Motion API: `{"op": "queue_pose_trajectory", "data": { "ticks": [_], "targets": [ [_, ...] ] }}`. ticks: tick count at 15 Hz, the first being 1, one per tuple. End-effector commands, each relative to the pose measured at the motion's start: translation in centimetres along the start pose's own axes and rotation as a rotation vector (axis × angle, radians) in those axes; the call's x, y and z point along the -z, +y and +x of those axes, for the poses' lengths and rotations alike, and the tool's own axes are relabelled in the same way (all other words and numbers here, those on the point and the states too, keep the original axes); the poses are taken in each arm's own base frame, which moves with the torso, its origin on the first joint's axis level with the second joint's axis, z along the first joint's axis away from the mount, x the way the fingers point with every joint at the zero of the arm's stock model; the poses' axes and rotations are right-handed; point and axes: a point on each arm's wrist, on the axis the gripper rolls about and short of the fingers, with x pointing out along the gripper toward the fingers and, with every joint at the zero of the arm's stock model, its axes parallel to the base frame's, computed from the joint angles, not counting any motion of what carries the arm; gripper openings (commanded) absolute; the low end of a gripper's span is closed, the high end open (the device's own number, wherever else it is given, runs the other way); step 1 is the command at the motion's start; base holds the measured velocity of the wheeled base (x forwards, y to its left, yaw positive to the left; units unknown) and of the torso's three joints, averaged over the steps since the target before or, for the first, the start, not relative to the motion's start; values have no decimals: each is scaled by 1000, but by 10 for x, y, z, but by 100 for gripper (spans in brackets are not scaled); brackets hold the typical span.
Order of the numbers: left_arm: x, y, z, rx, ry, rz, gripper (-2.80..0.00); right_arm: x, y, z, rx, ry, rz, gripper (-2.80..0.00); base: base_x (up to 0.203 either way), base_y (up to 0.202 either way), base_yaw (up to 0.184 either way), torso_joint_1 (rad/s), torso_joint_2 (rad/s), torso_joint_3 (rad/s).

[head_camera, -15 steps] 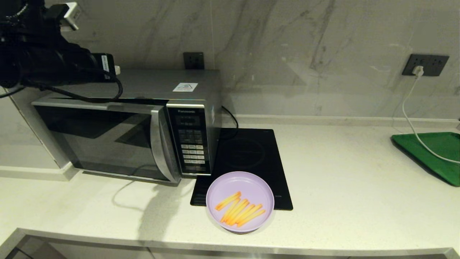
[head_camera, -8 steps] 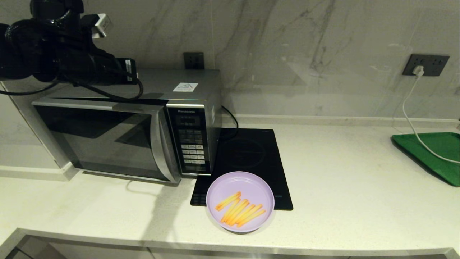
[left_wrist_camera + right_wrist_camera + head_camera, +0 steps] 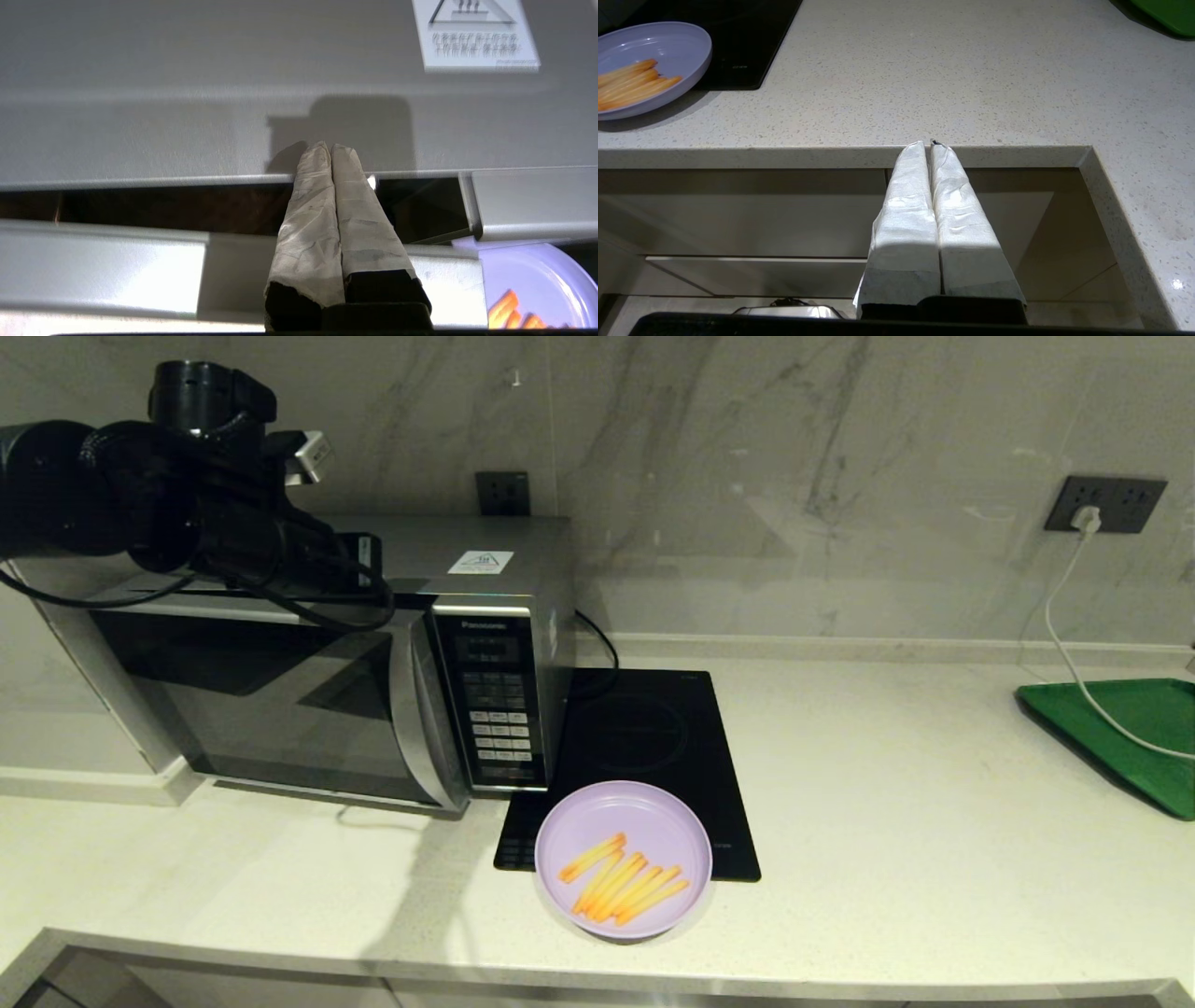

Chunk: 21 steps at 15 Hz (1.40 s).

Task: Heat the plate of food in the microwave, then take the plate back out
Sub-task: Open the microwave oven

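Observation:
The silver microwave (image 3: pixel 261 709) stands at the back left of the counter, its dark glass door slightly ajar, with a dark gap along the top edge (image 3: pixel 140 205). My left gripper (image 3: pixel 372 583) is shut and empty. It hovers over the microwave's top front edge (image 3: pixel 331 148), left of the curved handle (image 3: pixel 411 709) and the keypad (image 3: pixel 499 728). The lilac plate (image 3: pixel 624 821) with yellow-orange fries (image 3: pixel 621 882) rests partly on the hob's front edge, right of the microwave. My right gripper (image 3: pixel 930 145) is shut and empty, parked above the counter's front edge.
A black induction hob (image 3: pixel 644 737) lies right of the microwave. A green tray (image 3: pixel 1130 728) sits at the far right, with a white cable (image 3: pixel 1064 644) running down from a wall socket (image 3: pixel 1106 504) across it. The counter edge (image 3: pixel 784 156) runs in front of the right gripper.
My left arm has swung right along the microwave's top and come down a little, nearer the handle. The plate and the door have not moved.

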Motion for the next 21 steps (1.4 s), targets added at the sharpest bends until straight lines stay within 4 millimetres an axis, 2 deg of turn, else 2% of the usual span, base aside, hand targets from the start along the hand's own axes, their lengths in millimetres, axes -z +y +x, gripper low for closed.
{"op": "queue_pose_trajectory", "data": {
  "ticks": [1,5,11,13,15,19,21],
  "targets": [
    [2,2,-1,-8,15,-6,-280,0,0,0,0,1,0,-280,0,0,0,0,0,0],
    [9,3,0,-61,47,-3,-280,0,0,0,0,1,0,-280,0,0,0,0,0,0],
    [29,6,-13,-87,142,-30,-280,0,0,0,0,1,0,-280,0,0,0,0,0,0],
    [31,9,-24,-95,151,-34,-280,0,0,0,1,1,0,-280,0,0,0,0,0,0],
    [31,16,-44,-130,142,-37,-280,0,0,0,1,1,0,-280,0,0,0,0,0,0],
    [34,44,-107,-264,162,-63,-280,0,0,0,-1,1,0,-280,0,0,0,0,0,0],
    [32,47,-130,-287,128,-69,-280,0,0,0,0,1,0,-280,0,0,0,0,0,0]
  ]
}}
